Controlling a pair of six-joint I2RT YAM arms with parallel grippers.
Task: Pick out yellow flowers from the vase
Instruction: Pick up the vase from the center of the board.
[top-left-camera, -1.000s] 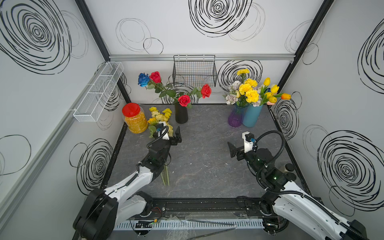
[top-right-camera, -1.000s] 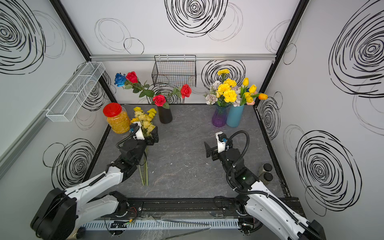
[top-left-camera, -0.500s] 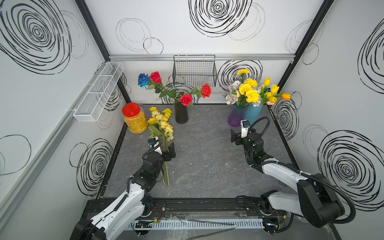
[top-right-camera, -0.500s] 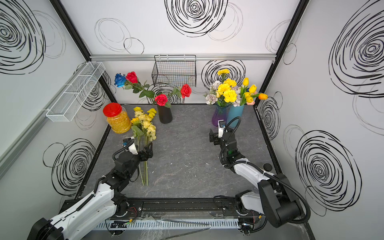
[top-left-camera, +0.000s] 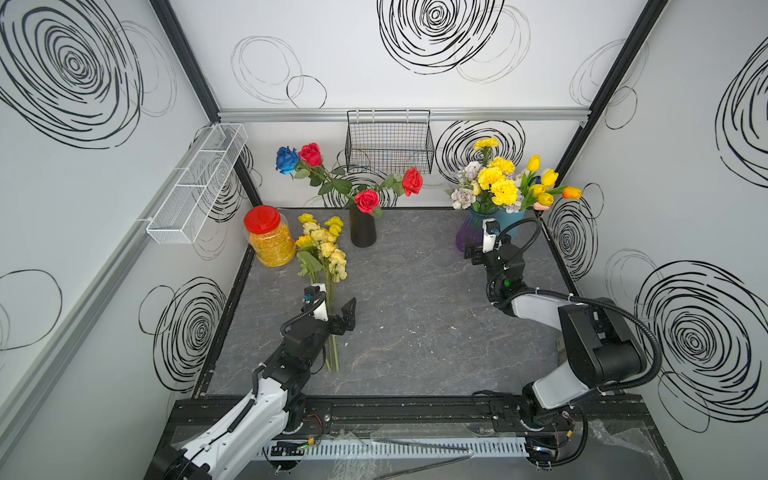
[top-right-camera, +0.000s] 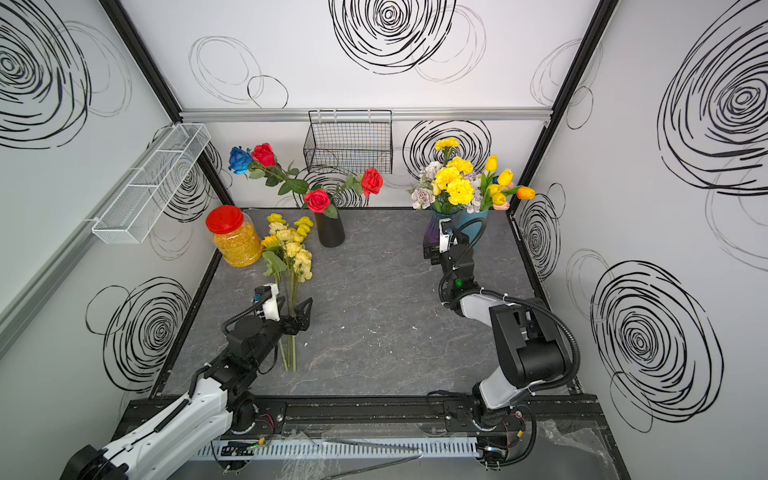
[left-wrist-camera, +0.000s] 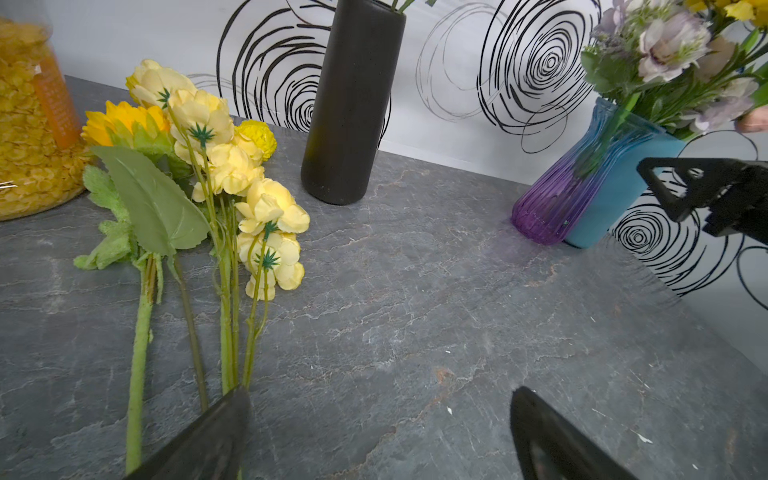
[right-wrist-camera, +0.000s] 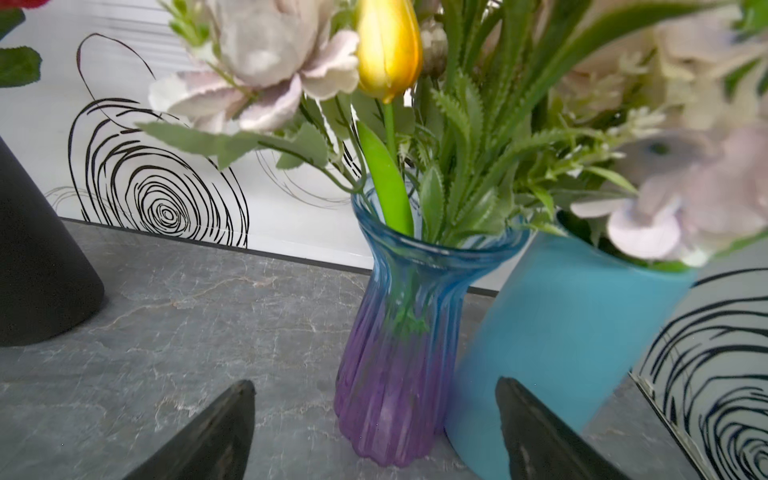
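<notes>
Right arm (top-left-camera: 536, 309) has stretched forward, gripper (right-wrist-camera: 374, 384) spread before the vase (right-wrist-camera: 399, 324).

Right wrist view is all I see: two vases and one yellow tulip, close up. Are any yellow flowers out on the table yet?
Observer: Yes. A bunch of yellow flowers lies flat on the table, beside a red-lidded jar.
Operator: Is anything holding them?
Observer: No. The left gripper is open at their stems, clamping nothing.
Operator: Much yellow left to pick?
Observer: Several blooms: yellow carnations and more tulips, above your frame.
</notes>
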